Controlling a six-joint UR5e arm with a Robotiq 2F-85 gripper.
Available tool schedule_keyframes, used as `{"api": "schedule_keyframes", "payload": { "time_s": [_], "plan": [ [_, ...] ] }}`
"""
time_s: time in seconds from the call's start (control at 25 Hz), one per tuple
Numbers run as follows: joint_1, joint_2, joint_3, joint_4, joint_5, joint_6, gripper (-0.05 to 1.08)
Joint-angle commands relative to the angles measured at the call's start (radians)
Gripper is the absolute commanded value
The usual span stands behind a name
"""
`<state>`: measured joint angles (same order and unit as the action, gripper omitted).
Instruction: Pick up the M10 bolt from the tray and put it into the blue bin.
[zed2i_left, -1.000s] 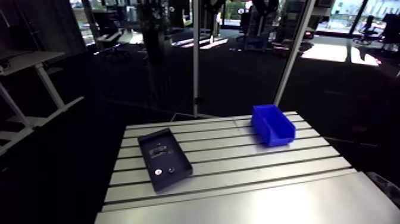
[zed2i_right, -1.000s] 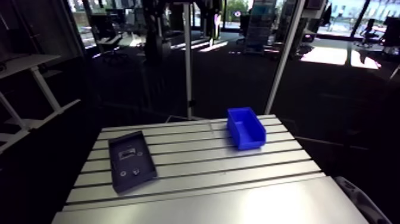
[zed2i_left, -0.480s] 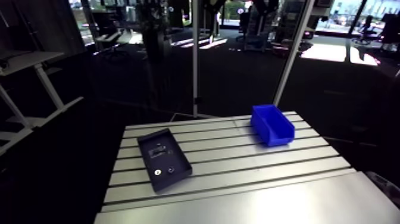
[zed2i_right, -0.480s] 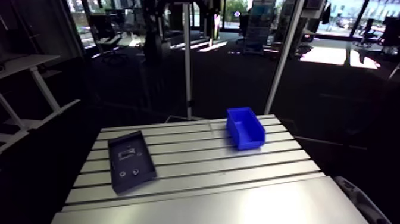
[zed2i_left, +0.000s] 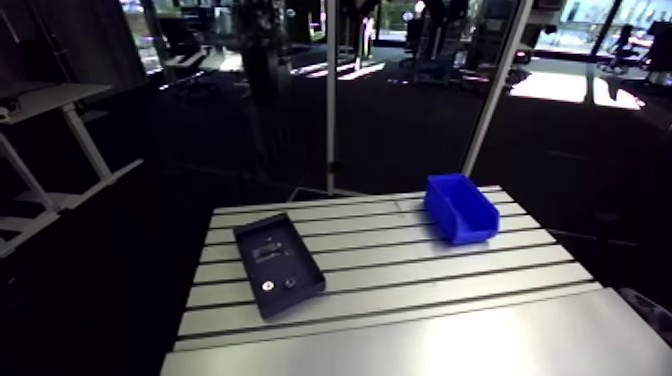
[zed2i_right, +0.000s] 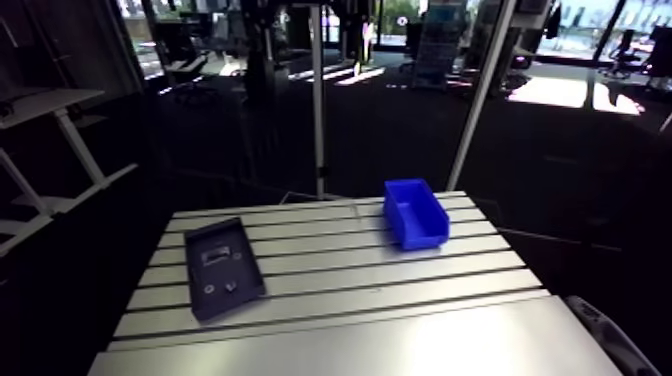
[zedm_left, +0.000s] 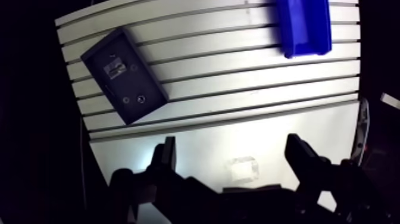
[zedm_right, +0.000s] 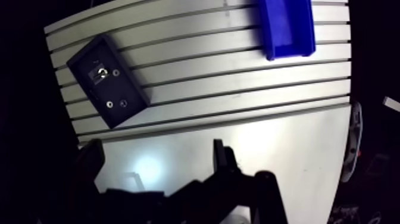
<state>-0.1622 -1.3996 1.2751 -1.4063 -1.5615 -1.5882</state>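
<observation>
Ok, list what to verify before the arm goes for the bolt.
1. Claw open and empty: ok.
2. Tray flat on the table, nothing over it: ok.
3. Which small part in the tray is the M10 bolt: cannot tell.
4. Claw above the tray: not ok, it hangs over bare table, tray ahead and aside.
5. Blue bin upright, top clear: ok.

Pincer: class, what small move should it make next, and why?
Probably carry the open pincer over the dark tray: it hangs empty above bare table, short of the tray, where the small parts lie untouched.
</observation>
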Motion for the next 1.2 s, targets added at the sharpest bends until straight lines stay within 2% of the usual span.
{"api": "schedule_keyframes", "payload": {
  "time_s": [0.04,0.44,0.72,1.0,1.2],
  "plan": [
    [0.009,0.011,-0.006,0.002,0.002,-0.074,0.01],
    [0.018,0.014,-0.015,0.000,0.004,-0.098,0.01],
    [0.029,0.020,-0.004,-0.066,0.007,-0.341,0.01],
    [0.078,0.080,-0.015,-0.085,0.004,-0.543,0.01],
    [0.142,0.124,-0.018,-0.085,-0.002,-0.706,0.01]
  ]
}}
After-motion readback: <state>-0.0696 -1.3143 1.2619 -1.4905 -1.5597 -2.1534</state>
